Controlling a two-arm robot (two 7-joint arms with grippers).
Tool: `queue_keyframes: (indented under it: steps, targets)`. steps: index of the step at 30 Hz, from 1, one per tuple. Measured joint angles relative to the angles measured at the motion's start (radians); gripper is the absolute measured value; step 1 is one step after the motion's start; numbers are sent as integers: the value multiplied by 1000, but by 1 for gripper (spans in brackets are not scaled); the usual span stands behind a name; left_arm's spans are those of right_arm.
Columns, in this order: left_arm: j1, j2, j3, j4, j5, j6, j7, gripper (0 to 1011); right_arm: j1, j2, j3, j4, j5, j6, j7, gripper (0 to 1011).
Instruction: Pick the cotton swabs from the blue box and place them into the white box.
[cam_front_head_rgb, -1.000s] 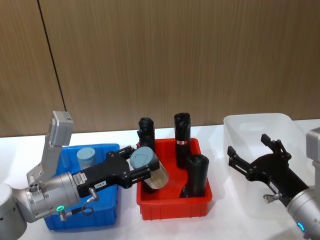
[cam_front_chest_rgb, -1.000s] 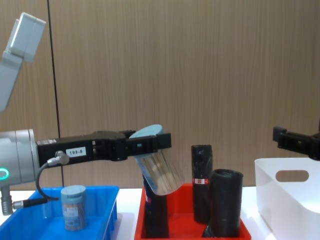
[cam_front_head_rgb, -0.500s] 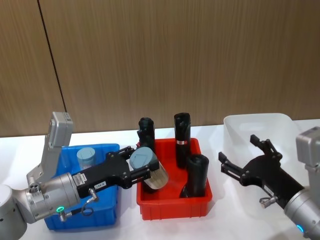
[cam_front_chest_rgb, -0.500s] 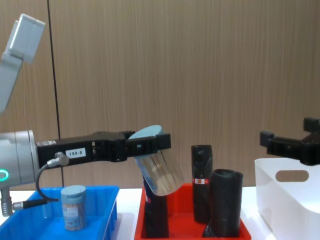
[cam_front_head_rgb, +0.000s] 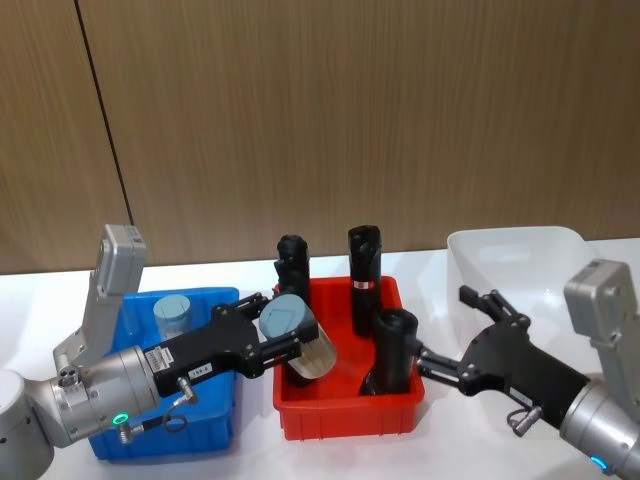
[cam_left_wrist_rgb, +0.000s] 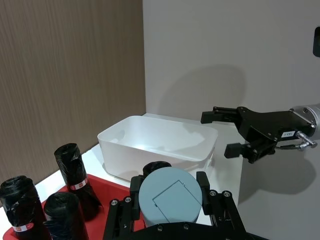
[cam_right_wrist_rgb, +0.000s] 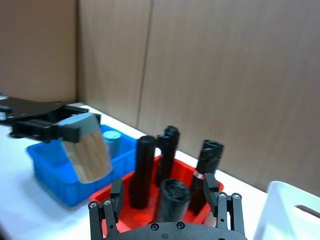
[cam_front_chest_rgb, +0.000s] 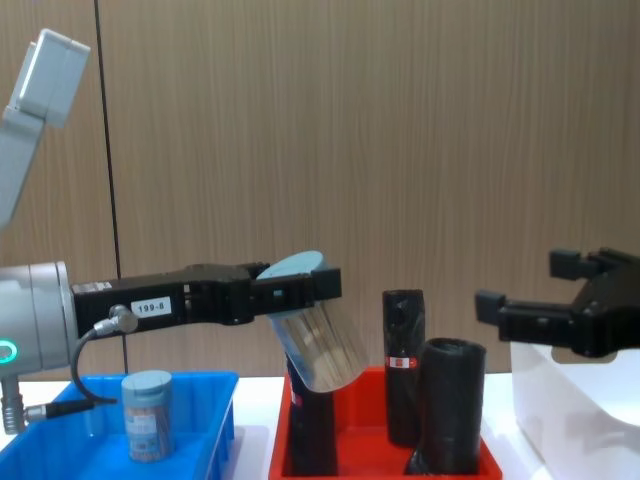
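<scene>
My left gripper (cam_front_head_rgb: 287, 335) is shut on a cotton swabs tub (cam_front_head_rgb: 303, 345), clear with a grey-blue lid, and holds it tilted above the left end of the red bin. From the side the tub (cam_front_chest_rgb: 322, 345) hangs well above the bin floor. Its lid (cam_left_wrist_rgb: 170, 196) sits between the black fingers. A second tub (cam_front_head_rgb: 171, 313) stands in the blue box (cam_front_head_rgb: 215, 425) at the left. The white box (cam_front_head_rgb: 510, 250) is at the right. My right gripper (cam_front_head_rgb: 442, 322) is open and empty, between the white box and the red bin, facing the held tub (cam_right_wrist_rgb: 87, 150).
A red bin (cam_front_head_rgb: 345, 420) sits between the two boxes with four tall black rolls (cam_front_head_rgb: 365, 270) standing in it; one roll (cam_front_head_rgb: 392, 350) is close to my right gripper's fingers. A wood-panelled wall runs behind the white table.
My right gripper has moved left, from over the white box to beside the red bin's right end. The left gripper and its tub have stayed put.
</scene>
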Motion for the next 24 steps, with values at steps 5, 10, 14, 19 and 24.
queue_keyframes:
  steps: [5, 10, 14, 19, 24]
  targets:
    - [0, 0, 0, 0, 0, -1, 0, 669, 21, 4, -3, 14, -1, 11, 76, 1002]
    - [0, 0, 0, 0, 0, -1, 0, 670, 54, 3, -10, 36, -9, 23, 166, 1002]
    - [0, 0, 0, 0, 0, -1, 0, 669, 90, -7, -19, 63, -21, 31, 245, 1002]
    - [0, 0, 0, 0, 0, -1, 0, 669, 132, -25, -33, 96, -42, 40, 311, 1002]
    - [0, 0, 0, 0, 0, -1, 0, 669, 173, -45, -47, 130, -61, 46, 358, 1002]
